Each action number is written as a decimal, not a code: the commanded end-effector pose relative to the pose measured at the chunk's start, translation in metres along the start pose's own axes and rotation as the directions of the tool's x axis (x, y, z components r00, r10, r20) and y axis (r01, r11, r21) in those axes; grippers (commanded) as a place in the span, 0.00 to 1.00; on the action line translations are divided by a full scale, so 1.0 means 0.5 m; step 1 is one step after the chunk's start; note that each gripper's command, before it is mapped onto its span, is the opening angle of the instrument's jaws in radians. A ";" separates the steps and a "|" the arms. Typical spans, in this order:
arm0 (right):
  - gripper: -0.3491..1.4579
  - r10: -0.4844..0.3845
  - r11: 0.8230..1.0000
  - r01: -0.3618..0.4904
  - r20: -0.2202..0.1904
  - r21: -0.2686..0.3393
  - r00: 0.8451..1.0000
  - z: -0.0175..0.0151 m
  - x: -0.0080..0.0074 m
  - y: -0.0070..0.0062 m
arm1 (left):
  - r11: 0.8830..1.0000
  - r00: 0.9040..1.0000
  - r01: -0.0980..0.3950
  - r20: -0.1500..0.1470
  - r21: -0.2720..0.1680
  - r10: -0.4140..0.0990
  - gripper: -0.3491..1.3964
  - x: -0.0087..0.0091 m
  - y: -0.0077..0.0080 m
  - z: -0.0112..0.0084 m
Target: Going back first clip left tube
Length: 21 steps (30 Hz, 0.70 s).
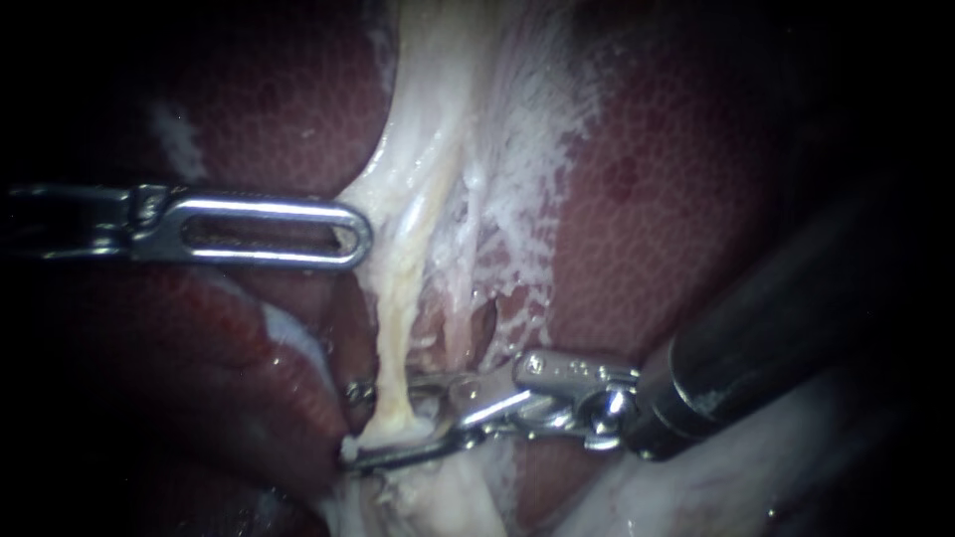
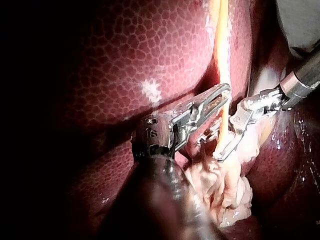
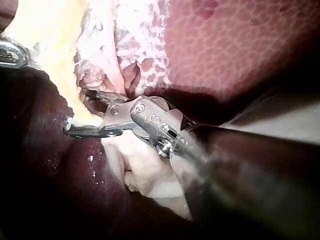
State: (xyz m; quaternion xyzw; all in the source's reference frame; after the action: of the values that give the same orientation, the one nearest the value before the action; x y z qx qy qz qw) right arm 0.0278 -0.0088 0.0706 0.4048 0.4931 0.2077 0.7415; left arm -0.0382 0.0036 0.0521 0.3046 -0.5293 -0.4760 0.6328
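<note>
A pale yellow tube (image 1: 398,328) runs down the middle, out of white tissue. My right instrument (image 1: 353,426) reaches in from the right, its jaws open and straddling the tube's lower end, one above and one below. A small metal piece (image 1: 360,392) glints at the tube's left side; I cannot tell whether it is a clip. My left instrument (image 1: 350,234) lies level from the left, its slotted jaws shut on the pale tissue (image 1: 373,214) beside the tube's upper part. The left wrist view shows its slotted jaws (image 2: 222,95) against the tube (image 2: 223,45).
Dark red liver (image 1: 676,219) lies on both sides of the white band. Frayed white tissue (image 1: 517,179) spreads to the right of the tube. The right instrument's thick dark shaft (image 1: 776,318) crosses the lower right. Soft pale tissue (image 3: 145,165) sits under its jaws (image 3: 82,112).
</note>
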 end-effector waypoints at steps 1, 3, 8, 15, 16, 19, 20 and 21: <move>0.50 0.005 1.000 -0.005 0.000 0.000 1.000 -0.0002 0.0001 -0.0001 | 1.000 1.000 0.000 0.000 0.000 0.000 0.00 0.0000 0.0000 0.0000; 0.50 0.006 1.000 -0.006 0.000 0.001 1.000 -0.0006 0.0003 -0.0002 | 1.000 1.000 0.000 0.000 0.000 0.000 0.00 0.0000 0.0000 0.0000; 0.50 0.011 1.000 -0.011 0.000 0.007 1.000 -0.0023 0.0014 -0.0003 | 1.000 1.000 0.000 0.000 0.001 0.000 0.00 0.0000 0.0001 -0.0001; 0.49 -0.039 0.999 0.039 -0.005 0.006 0.999 -0.0037 0.0025 -0.0013 | 1.000 1.000 -0.001 0.007 -0.012 0.001 0.00 -0.0002 0.0022 -0.0009; 0.49 -0.051 0.999 0.051 -0.005 0.007 0.999 -0.0036 0.0025 -0.0015 | 1.000 1.000 -0.001 0.011 -0.019 0.001 0.00 -0.0002 0.0028 -0.0012; 0.49 -0.104 0.994 0.104 -0.006 0.010 0.995 -0.0033 0.0026 -0.0018 | 1.000 1.000 -0.001 0.014 -0.024 0.001 0.00 -0.0003 0.0039 -0.0017; 0.49 -0.128 0.992 0.128 -0.006 0.011 0.992 -0.0032 0.0027 -0.0018 | 1.000 1.000 -0.001 0.013 -0.024 0.001 0.00 -0.0003 0.0042 -0.0017; 0.49 -0.146 0.989 0.146 -0.006 0.012 0.989 -0.0030 0.0027 -0.0017 | 1.000 1.000 -0.001 0.013 -0.024 0.001 0.00 -0.0003 0.0042 -0.0017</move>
State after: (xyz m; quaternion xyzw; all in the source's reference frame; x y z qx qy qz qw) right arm 0.0269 -0.0077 0.0688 0.3678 0.5276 0.1430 0.7523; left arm -0.0368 0.0044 0.0537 0.2933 -0.5281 -0.4838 0.6332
